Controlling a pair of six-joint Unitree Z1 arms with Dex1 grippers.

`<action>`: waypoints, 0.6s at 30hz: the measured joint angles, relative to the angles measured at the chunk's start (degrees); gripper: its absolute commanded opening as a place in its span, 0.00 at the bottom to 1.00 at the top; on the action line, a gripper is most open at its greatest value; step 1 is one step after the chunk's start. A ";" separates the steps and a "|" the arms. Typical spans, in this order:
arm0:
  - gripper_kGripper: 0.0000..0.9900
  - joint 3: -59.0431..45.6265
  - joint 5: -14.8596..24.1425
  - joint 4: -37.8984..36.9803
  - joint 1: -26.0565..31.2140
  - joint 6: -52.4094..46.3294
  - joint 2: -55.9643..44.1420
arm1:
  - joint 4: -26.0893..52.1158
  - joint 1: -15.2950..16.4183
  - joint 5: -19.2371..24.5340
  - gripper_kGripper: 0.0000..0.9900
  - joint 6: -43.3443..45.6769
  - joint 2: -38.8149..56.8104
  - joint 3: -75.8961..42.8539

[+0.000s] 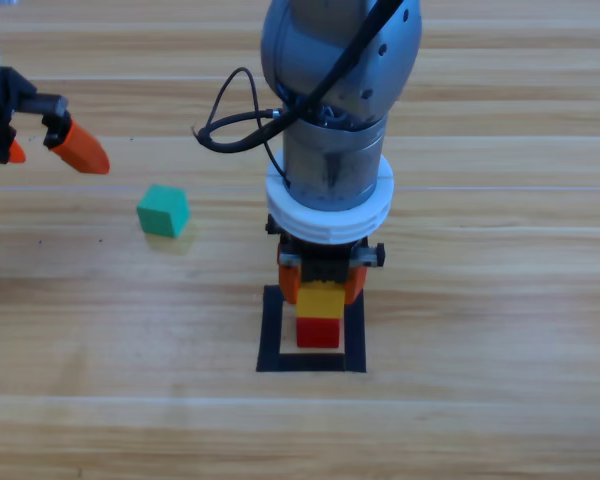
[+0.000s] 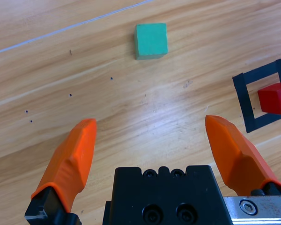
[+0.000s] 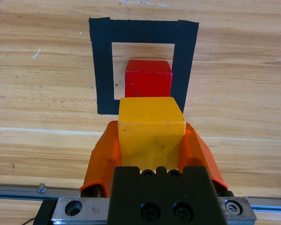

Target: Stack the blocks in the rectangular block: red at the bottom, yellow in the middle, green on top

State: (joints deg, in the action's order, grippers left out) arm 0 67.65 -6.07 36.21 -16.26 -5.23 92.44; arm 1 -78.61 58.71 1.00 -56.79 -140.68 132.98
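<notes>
At the bench's left edge, left hand (image 1: 50, 140): waiting, jaws spread wide, nothing between them, well apart from the stack site.

Green block (image 1: 163, 211): loose on the bare wood, left of the middle, near the idle hand and well apart from the taped outline.

Rectangular block (image 1: 272, 330): black tape outline around the bench's middle, toward the near edge.

Red block (image 1: 319, 333): sitting inside the outline, so the bottom layer looks done.

Yellow block (image 1: 321, 298): pinched between the right hand's jaws, hanging just above and a little behind the red one; from the right wrist view I cannot tell whether they touch.

Right hand (image 1: 322, 284): over the outline, pressed onto the yellow block.

Step in hand: I'd say placing yellow on red, the middle layer.

Next move calls for: squaring yellow over the red top, lowering until it seats, then spreading the jaws without nudging it. Green would come after.
</notes>
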 measured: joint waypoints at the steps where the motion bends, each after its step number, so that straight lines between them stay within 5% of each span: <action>1: 1.00 -0.32 0.00 -0.03 0.00 -0.06 0.00 | 0.00 0.00 0.00 0.00 0.00 -0.20 0.16; 18: 1.00 -2.56 -0.11 -3.15 0.00 -1.42 -0.26 | 0.00 0.00 0.21 0.00 -0.59 -1.04 1.22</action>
State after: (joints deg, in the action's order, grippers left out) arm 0 65.09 -6.18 33.06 -16.26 -6.65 92.18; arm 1 -78.61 58.71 1.21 -57.38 -141.72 134.20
